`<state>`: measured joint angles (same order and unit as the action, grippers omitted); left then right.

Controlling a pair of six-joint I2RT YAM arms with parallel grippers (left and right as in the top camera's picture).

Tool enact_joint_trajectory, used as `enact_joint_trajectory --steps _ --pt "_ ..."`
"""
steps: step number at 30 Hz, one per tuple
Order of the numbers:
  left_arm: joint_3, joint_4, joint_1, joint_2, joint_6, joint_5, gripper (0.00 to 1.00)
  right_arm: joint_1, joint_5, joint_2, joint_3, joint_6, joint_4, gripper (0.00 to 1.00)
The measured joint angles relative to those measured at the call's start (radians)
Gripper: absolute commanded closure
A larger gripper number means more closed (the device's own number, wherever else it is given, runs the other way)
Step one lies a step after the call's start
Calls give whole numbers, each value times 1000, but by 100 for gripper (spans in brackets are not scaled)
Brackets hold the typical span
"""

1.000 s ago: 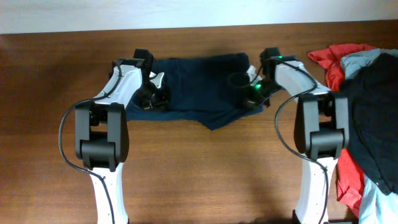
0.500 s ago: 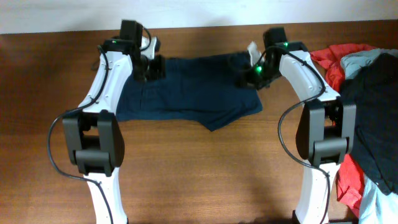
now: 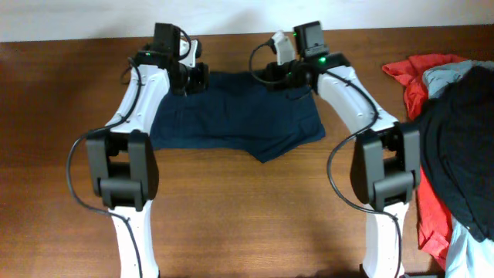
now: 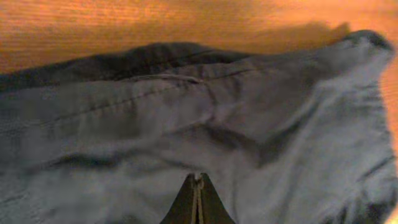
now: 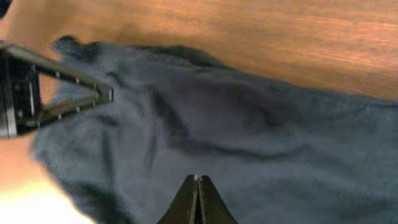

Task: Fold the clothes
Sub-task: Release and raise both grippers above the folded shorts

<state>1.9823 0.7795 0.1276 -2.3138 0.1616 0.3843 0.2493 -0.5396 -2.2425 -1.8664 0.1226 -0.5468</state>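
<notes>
The dark navy shorts (image 3: 235, 116) lie spread on the wooden desk (image 3: 247, 216) towards its far edge, between the 2 arms. They are well apart from the red garment (image 3: 405, 77) and the black garment (image 3: 463, 147) heaped at the right.

The left tool (image 4: 196, 182) hangs over the far left corner of the shorts with its fingers pressed together. The right tool (image 5: 196, 182) is likewise pressed together, over the far edge somewhat right of the middle. Neither wrist view shows any cloth caught between the tips.

We judge the shorts light, soft and limp, and not fragile. They are creased already, and will sag and drape from any single pinch rather than lift as a sheet. We would therefore take them at 2 points on the same edge, 1 per tool. The stitched band along the far edge and the leg hems look best, since the doubled cloth there gives more to bite. Because the fabric lies thin on the wood, the tips must reach right down to the desk. A dragged edge may bunch.
</notes>
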Motion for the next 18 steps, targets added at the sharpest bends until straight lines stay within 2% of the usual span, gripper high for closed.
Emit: enact_joint_trajectory --steps 9,18 --pt "-2 -122 2 -76 0 -29 100 44 150 -143 0 40 172 96" --pt "-2 -125 2 -93 0 -151 99 -14 226 -200 0 66 227 96"
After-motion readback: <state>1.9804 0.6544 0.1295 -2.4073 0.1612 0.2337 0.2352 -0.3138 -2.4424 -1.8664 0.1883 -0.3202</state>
